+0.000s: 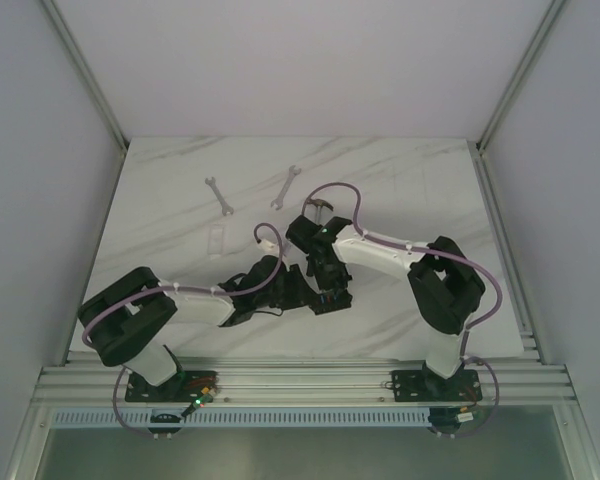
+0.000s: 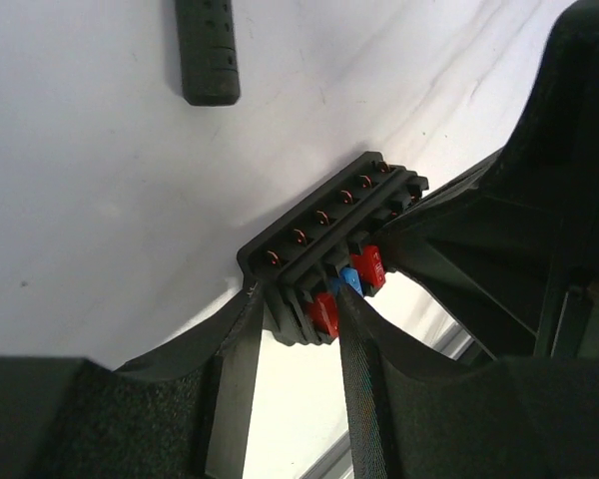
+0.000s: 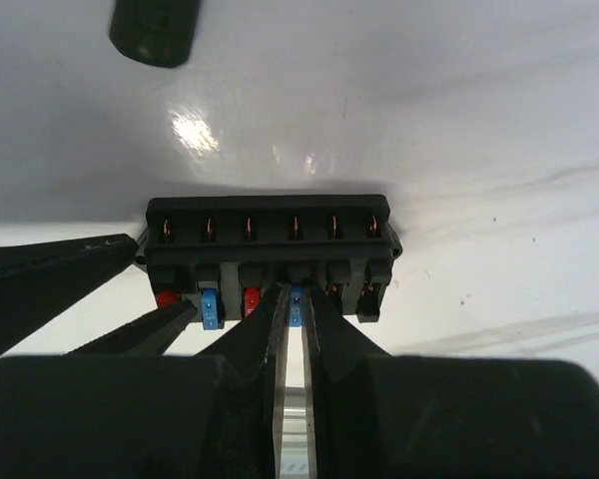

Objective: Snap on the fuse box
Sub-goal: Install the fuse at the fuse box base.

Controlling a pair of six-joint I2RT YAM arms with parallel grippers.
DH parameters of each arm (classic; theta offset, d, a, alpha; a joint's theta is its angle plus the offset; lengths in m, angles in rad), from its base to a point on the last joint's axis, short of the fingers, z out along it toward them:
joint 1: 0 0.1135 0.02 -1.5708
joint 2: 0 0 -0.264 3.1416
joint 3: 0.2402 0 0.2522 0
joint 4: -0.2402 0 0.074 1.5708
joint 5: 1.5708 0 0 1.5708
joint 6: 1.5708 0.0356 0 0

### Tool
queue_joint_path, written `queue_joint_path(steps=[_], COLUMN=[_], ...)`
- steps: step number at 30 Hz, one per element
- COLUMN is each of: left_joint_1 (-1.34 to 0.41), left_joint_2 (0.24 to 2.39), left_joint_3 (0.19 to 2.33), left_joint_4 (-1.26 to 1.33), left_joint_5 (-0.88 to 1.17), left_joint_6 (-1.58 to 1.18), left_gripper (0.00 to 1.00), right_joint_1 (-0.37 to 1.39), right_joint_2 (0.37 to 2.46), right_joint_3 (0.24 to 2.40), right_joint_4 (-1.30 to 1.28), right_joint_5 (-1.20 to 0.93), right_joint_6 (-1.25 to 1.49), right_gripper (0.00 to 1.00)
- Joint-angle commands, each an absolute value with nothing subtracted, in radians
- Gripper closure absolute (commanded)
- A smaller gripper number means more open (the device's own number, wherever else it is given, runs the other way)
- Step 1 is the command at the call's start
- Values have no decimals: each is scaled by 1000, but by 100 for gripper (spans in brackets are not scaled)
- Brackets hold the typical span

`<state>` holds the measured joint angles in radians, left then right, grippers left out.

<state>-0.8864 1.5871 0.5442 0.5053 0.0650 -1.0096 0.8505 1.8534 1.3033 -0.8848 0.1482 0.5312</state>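
My left gripper [image 2: 298, 302] grasps the fuse box [image 3: 270, 232] by one end. One finger [image 2: 235, 364] presses one side and the other presses the opposite side, with a red fuse [image 2: 322, 312] between them. My right gripper [image 3: 292, 317] is clenched down to a sliver. Its tips sit at the fused face, right at a blue fuse [image 3: 296, 302]; I cannot tell whether they pinch it. The box sits between my two grippers near the middle of the table [image 1: 400, 190], towards my bases, and from above the grippers partly hide it. I cannot tell whether it rests on the table or hangs just above it. A hammer handle [image 2: 208, 50] lies just beyond. Two wrenches [image 1: 217, 195] [image 1: 286, 187] lie farther back, and a clear plate [image 1: 217, 240] is near the left one.
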Motion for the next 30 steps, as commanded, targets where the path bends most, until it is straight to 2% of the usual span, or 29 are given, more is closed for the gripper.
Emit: queue_joint_path(steps=[1,4,7,11,16,30], left_joint_1=[-873,-874,-874,-874,-875,-875], left_joint_2=[1561,1552,1538,1531,1532,1545], left_joint_3=[506,505,502,502,508,516], left_joint_4=[443,449,453,447,445,441], left_joint_5=[8,11,9,3,3,8], left_joint_6=[-1000,-997,-994,-990,-986,-977], left_gripper=[55,55,54,53,52,51], right_joint_1=[851,851,851,850,848,848], right_joint_2=[1914,1842,1780,1726,1718,1788], right_joint_3=[1282,1299,1290,1262,1247,1232], right_joint_4=[-697,-733,-759,-773,-775,-749], right_joint_5=[152,170,177,178,189,155], right_joint_6=[525,532,543,559,552,529], right_gripper=[93,80,72,67,69,87])
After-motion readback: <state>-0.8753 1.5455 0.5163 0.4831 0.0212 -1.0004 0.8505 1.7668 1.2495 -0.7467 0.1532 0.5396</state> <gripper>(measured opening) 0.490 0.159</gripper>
